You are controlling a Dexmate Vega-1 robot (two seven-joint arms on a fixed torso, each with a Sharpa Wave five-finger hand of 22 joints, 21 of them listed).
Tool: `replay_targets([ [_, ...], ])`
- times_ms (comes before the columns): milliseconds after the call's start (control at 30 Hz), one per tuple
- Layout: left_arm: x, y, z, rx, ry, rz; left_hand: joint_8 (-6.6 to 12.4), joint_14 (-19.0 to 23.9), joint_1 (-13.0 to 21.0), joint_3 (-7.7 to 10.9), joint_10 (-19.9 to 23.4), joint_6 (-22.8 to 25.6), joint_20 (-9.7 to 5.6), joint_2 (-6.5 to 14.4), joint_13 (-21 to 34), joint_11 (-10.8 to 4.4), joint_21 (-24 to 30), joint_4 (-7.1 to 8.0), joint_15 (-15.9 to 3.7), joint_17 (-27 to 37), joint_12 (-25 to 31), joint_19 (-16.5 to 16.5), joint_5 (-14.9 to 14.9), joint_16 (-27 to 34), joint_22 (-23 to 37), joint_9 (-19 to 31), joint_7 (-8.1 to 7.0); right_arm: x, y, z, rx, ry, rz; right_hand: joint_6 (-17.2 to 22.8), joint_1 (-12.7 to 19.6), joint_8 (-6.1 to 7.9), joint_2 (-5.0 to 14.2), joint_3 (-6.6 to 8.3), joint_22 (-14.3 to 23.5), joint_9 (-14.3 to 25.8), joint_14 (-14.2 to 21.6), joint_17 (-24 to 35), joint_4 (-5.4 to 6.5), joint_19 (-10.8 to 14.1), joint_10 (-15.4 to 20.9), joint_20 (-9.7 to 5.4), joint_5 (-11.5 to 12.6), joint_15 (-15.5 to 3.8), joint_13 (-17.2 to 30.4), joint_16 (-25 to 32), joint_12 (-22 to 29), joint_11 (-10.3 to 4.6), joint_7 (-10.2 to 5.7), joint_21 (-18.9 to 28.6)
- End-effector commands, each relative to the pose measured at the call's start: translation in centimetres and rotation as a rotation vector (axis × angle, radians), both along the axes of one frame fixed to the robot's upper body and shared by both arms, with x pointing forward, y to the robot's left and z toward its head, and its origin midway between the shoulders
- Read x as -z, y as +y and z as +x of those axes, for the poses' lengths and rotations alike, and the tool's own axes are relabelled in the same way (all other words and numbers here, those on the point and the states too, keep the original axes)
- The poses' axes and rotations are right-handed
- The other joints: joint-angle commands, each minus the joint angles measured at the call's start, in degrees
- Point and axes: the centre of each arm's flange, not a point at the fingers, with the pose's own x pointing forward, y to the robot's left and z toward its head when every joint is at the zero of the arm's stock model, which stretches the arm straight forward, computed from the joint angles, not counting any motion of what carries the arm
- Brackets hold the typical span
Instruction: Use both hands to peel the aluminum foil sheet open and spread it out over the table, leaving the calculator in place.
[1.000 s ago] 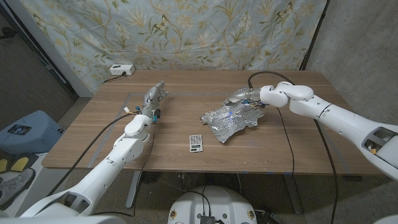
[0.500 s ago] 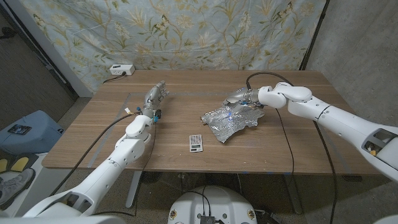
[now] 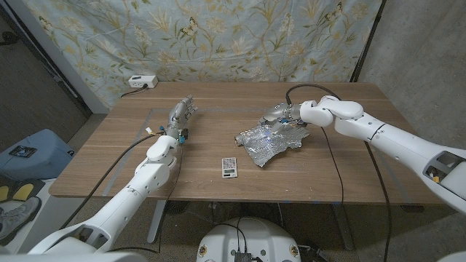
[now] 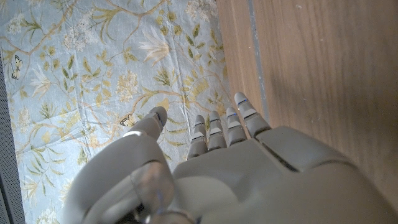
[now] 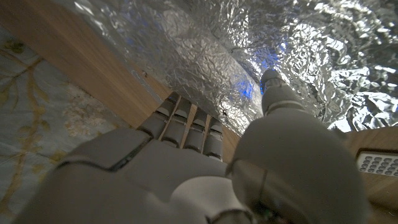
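From above, the right hand (image 3: 280, 112) sits at the far edge of the crumpled foil sheet (image 3: 271, 140), which runs diagonally toward the calculator (image 3: 229, 167) on the worktop (image 3: 218, 102), while its wrist view shows fingers (image 5: 186, 127) tucked under that edge, thumb on top, pinching it; the left hand (image 3: 182, 113) waits well apart, fingers straight, holding nothing.

We see a wooden desk (image 3: 204, 156), floral cloth backdrop (image 3: 218, 36) behind it, grey wall (image 3: 415, 44) at right, white power strip (image 3: 142, 81) on the far desk corner, blue stool (image 3: 29, 153) on the floor.
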Motion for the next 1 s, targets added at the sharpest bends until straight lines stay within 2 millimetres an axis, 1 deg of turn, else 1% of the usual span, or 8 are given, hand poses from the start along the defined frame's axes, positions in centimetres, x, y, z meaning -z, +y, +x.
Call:
replay_targets([
  [33,0.1,0.4,0.1,0.006,-0.001,-0.005,0.45,0.4,0.4,0.44,0.4,0.7,-0.08,0.0,0.1,-0.08,0.0,0.08,-0.04,0.1,0.1,0.4,0.2,0.5,0.3,0.3,0.02,0.3,0.9,-0.1,-0.006,0.008,-0.008,0.9,0.7,-0.08,0.09,0.48,0.1,0.2,1.0,0.1,0.04,0.5,0.9,0.0,0.3,-7.52,0.3,0.1,-0.1,-0.07,0.0,0.3],
  [167,0.3,0.5,0.1,0.005,0.006,-0.007,0.45,0.5,0.4,0.44,0.4,0.7,-0.08,0.0,0.1,-0.12,-0.1,0.11,0.01,0.1,0.1,0.5,0.2,0.5,0.3,0.3,-0.01,0.4,1.3,0.0,-0.024,0.004,-0.005,1.4,0.9,-0.02,0.36,0.54,0.1,0.2,2.1,0.2,0.15,1.0,1.6,-0.17,0.3,-7.74,0.4,0.5,0.1,0.3,-0.23,0.4],
  [233,0.4,0.6,0.0,0.004,0.009,-0.008,0.44,0.4,0.4,0.46,0.4,0.7,-0.11,0.0,0.1,-0.15,-0.1,0.12,-0.02,0.1,0.1,0.5,0.2,0.5,0.3,0.3,0.0,0.4,1.4,0.2,-0.031,0.0,-0.003,2.4,1.2,0.27,0.45,0.59,0.1,0.2,3.0,0.3,0.12,1.6,2.3,-0.51,0.3,-8.26,0.5,0.9,0.3,0.0,-0.31,0.6],
  [267,0.5,0.7,0.0,0.0,0.012,-0.007,0.43,0.5,0.4,0.46,0.4,0.7,-0.09,0.0,0.1,-0.11,-0.1,0.13,-0.01,0.1,0.1,0.5,0.2,0.5,0.3,0.3,-0.02,0.4,1.4,0.2,-0.041,-0.004,0.004,2.7,1.2,0.36,0.45,0.6,0.1,0.2,3.5,0.4,0.12,1.9,2.8,-0.63,0.2,-8.32,0.5,1.1,0.4,-0.27,-0.5,0.6],
  [367,0.5,0.9,-0.1,-0.001,0.013,-0.006,0.42,0.4,0.4,0.46,0.4,0.7,-0.05,0.0,0.1,-0.12,-0.1,0.15,0.01,0.1,0.1,0.5,0.2,0.5,0.3,0.3,-0.05,0.4,1.5,0.4,-0.06,-0.014,0.006,4.5,1.8,0.81,0.63,0.85,0.2,0.2,5.6,0.5,0.05,3.2,4.7,-1.33,0.3,-9.46,0.9,1.8,1.1,-0.91,-1.3,0.9],
  [500,0.5,1.1,-0.2,-0.006,0.018,0.001,0.42,0.4,0.5,0.47,0.3,0.8,-0.01,0.0,0.1,-0.14,-0.1,0.13,0.01,0.1,0.1,0.5,0.2,0.5,0.3,0.3,-0.1,0.4,1.4,0.8,-0.09,-0.021,0.011,5.8,2.5,1.06,0.78,1.33,0.2,0.3,7.6,0.6,-0.09,4.2,6.3,-1.98,0.4,-10.02,1.2,2.3,1.6,-1.53,-1.67,1.0],
  [533,0.5,1.1,-0.2,-0.008,0.02,0.003,0.44,0.4,0.5,0.47,0.3,0.8,-0.01,0.0,0.1,-0.08,-0.1,0.14,-0.01,0.1,0.1,0.5,0.2,0.5,0.3,0.3,-0.11,0.4,1.4,0.9,-0.089,-0.021,0.007,6.1,2.6,1.08,0.66,1.39,0.2,0.3,7.7,0.6,-0.12,4.3,6.5,-2.03,0.4,-10.01,1.3,2.3,1.6,-1.28,-1.66,1.0],
  [1000,0.0,0.9,0.0,-0.001,0.024,0.017,0.56,0.4,0.5,0.49,0.3,1.3,0.0,0.0,0.1,-0.04,-0.2,0.19,-0.01,0.1,0.1,0.5,0.2,0.5,0.3,0.4,-0.36,-0.6,0.8,1.2,-0.084,-0.043,-0.015,5.1,1.7,0.34,0.0,1.26,0.2,0.3,6.5,0.7,0.38,4.3,5.2,-1.99,0.3,-9.66,1.7,1.4,0.9,-1.1,-1.48,0.7],
])
